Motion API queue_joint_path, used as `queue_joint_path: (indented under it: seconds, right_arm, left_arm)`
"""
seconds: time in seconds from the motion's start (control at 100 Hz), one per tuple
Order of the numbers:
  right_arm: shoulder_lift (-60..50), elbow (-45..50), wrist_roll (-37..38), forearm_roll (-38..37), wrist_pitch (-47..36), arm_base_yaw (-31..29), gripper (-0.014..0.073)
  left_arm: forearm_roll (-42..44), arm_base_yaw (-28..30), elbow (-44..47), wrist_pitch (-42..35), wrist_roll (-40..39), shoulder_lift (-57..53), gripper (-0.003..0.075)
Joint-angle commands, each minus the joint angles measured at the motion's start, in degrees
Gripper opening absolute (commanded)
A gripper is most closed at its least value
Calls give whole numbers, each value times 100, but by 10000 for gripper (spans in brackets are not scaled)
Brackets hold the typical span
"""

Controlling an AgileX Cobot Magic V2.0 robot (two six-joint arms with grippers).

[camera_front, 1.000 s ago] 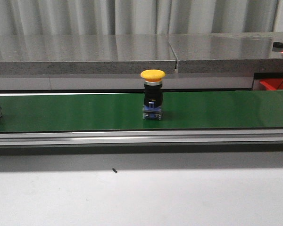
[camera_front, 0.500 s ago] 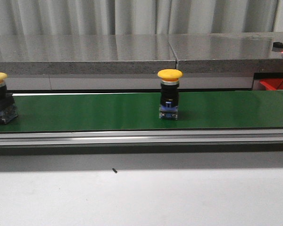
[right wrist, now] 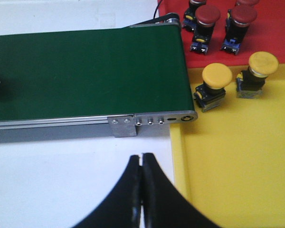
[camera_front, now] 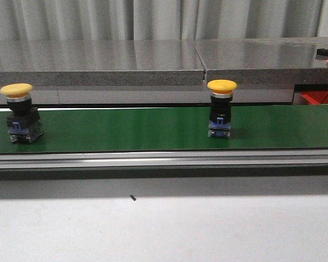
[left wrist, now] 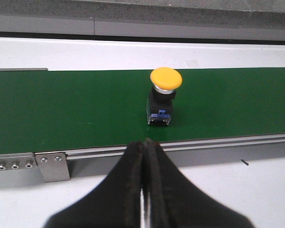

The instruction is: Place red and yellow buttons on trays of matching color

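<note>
Green belt (camera_front: 126, 128): two yellow buttons (camera_front: 221, 108) (camera_front: 21, 113) well apart (upright); both mid-width

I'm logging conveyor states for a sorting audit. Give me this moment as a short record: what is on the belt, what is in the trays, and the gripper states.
belt: green conveyor belt
buttons on belt: two, both yellow-capped and upright; left button, right button
yellow tray: two yellow buttons, near the belt's end
red tray: several red buttons
left gripper: shut, empty, short of the belt
right gripper: shut, empty, beside the yellow tray
</note>
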Motion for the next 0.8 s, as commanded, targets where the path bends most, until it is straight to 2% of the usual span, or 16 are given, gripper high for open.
queue_joint_path:
  seconds: [0.0,0.27,0.36,0.41,0.48,0.6,0.67,0.72,0.79]
  right_arm:
    - [354,-443,5,-28,-175,145,-92]
    - [1576,-1530,5,-31,8,676,-90]
    - [1998,-1888,5,-36,228,845,-62]
    - [2214,-2051,5,-39,339,947,-6]
    - [2506,-2248,5,-43,467,1112,128]
    - [2972,-2500,5,-43,594,1404,459]
    - [3228,-2638,5,-37,608,1562,596]
    - [3406,-2757,5,-9,614,1676,644]
    - [3675,-2980,5,28,671,1825,625]
  left_arm:
    - [-24,-32,-158,-460,-30,19,-20]
    - [-24,-32,-158,-460,-30,19,-20]
    - [-24,-32,-158,-460,-30,19,-20]
    - [-24,-32,-158,-460,-30,19,-20]
    - [-24,-32,-158,-460,-30,19,-20]
    - [-24,-32,-158,-460,-30,19,-20]
    - [-24,-32,-158,-460,-30,19,-20]
    - [-24,-32,-158,-460,-30,19,-20]
    - [-24,-32,-158,-460,-30,19,-20]
